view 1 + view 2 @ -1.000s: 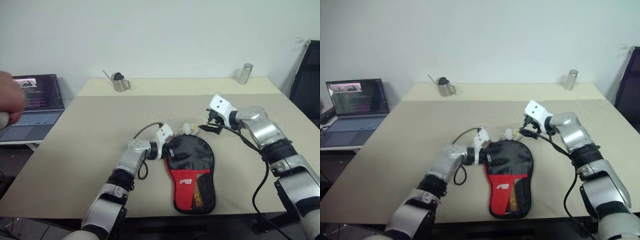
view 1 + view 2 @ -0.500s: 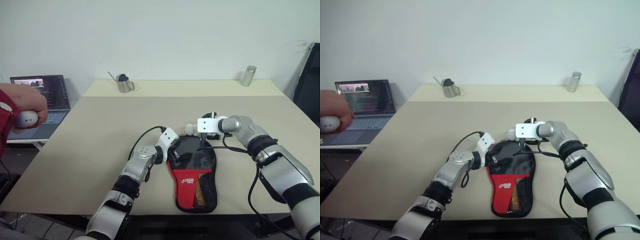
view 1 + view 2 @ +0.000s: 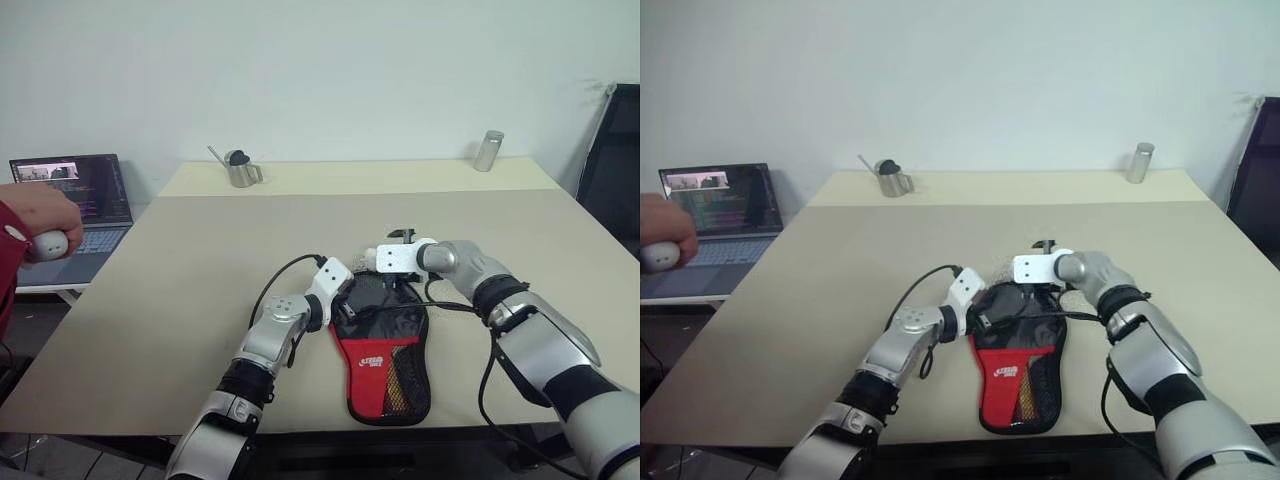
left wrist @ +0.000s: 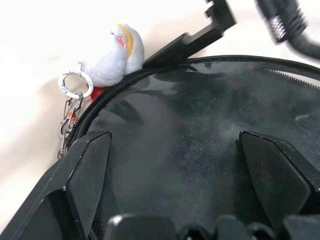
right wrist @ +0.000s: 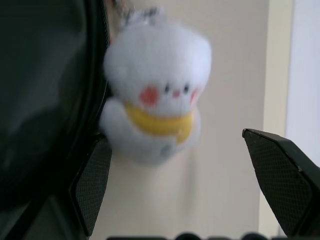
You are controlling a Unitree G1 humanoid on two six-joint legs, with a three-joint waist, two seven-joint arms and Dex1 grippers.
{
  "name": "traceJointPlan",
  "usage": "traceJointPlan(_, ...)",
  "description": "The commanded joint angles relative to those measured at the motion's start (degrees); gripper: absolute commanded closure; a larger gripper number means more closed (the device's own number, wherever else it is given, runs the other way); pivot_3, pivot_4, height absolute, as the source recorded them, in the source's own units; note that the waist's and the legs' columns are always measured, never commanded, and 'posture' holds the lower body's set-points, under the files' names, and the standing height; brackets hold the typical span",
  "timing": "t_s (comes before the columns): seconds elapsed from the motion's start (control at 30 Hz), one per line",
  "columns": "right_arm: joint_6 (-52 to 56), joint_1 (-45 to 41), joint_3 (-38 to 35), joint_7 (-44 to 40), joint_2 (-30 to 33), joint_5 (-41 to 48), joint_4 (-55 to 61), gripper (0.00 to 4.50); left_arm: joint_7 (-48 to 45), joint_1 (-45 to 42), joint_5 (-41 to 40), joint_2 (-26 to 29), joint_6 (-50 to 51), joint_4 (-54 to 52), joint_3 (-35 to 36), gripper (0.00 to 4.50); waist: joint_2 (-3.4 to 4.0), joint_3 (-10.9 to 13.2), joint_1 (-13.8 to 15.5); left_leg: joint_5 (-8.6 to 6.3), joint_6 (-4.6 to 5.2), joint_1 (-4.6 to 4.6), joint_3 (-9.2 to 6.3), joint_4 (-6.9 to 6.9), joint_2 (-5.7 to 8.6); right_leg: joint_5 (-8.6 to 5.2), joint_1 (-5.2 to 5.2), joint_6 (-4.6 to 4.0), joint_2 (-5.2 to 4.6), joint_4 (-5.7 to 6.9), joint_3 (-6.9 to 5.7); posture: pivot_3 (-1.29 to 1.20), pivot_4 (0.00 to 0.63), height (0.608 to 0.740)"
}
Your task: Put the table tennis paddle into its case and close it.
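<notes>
Paddle case (image 3: pixel 384 340) lies flat on the tabletop (image 3: pixel 200 290) near its front edge, round black end away from the robot, red mesh-pocket end nearest; the paddle itself seems to be inside, since none lies loose. Since a second ago the right gripper (image 3: pixel 392 243) has swung down and inward from beside the case to its far rim, jaws spread wide, framing the white plush charm (image 5: pixel 155 92) on the zipper chain (image 4: pixel 67 112). The left gripper (image 3: pixel 343 297), also wide apart, hovers over the black face at the left rim. I judge closing is next: the zipper pull must be found. A cable (image 3: pixel 400 308) drapes across the case and may snag. Further off: laptop (image 3: pixel 70 215), small watering can (image 3: pixel 238 167), metal cylinder (image 3: pixel 487 150), a person's hand (image 3: pixel 40 220).
</notes>
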State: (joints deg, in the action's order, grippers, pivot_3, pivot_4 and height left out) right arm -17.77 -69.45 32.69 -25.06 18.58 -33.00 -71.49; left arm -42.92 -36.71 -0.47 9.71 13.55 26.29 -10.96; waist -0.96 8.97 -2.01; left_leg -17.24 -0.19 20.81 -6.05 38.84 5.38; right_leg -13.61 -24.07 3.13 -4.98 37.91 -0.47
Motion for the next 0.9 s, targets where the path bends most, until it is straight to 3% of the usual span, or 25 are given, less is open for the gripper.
traceJointPlan(0.03, -0.53, -1.76, -0.33, 1.59, -1.84, -0.78, -0.49, 0.0, 0.23, 1.83, 1.29, -0.61, 1.79, 0.22, -2.71, 0.02, 0.0, 0.0, 0.03, 0.0, 0.0, 0.0, 0.0, -0.01, 0.01, 0.0, 0.0, 0.0, 0.0, -0.01, 0.0, 0.0, 0.15, 0.74)
traceJointPlan(0.13, -0.42, -1.76, -1.02, 1.86, -2.66, -0.36, -1.1, 0.0, 0.45, 1.98, 1.33, -0.75, 2.07, -0.17, -2.71, 0.02, 0.0, 0.0, 0.09, 0.0, 0.0, 0.01, -0.01, -0.01, 0.01, 0.0, 0.0, 0.0, 0.0, -0.03, -0.01, 0.0, 0.15, 0.74)
traceJointPlan(0.23, -0.66, -1.59, -1.25, 1.79, -2.94, -0.29, -1.27, 0.57, 0.59, 1.97, 1.36, -0.69, 2.2, -0.28, -2.65, 0.0, 0.0, 0.0, 0.1, 0.0, 0.0, 0.01, -0.01, -0.01, 0.01, 0.0, 0.0, 0.0, 0.0, -0.03, -0.01, 0.0, 0.15, 0.74)
traceJointPlan(0.6, -1.56, -1.26, -1.82, 0.64, -2.4, 0.27, -1.4, 4.37, 1.29, 1.69, 1.52, -0.69, 1.73, 0.41, -2.81, 0.0, 0.01, 0.0, 0.1, 0.0, 0.0, 0.02, -0.02, -0.02, 0.01, 0.0, 0.0, 0.0, 0.0, -0.05, -0.01, 0.0, 0.15, 0.74)
traceJointPlan(0.9, -2.5, -1.62, -3.24, -1.44, -0.37, 1.29, -0.36, 4.47, 1.8, 1.74, 1.76, -0.6, 1.04, 1.12, -3.09, 0.0, 0.01, 0.01, 0.17, 0.0, 0.0, 0.03, -0.03, -0.02, 0.02, 0.0, 0.01, 0.0, 0.0, -0.05, -0.01, 0.0, 0.15, 0.74)
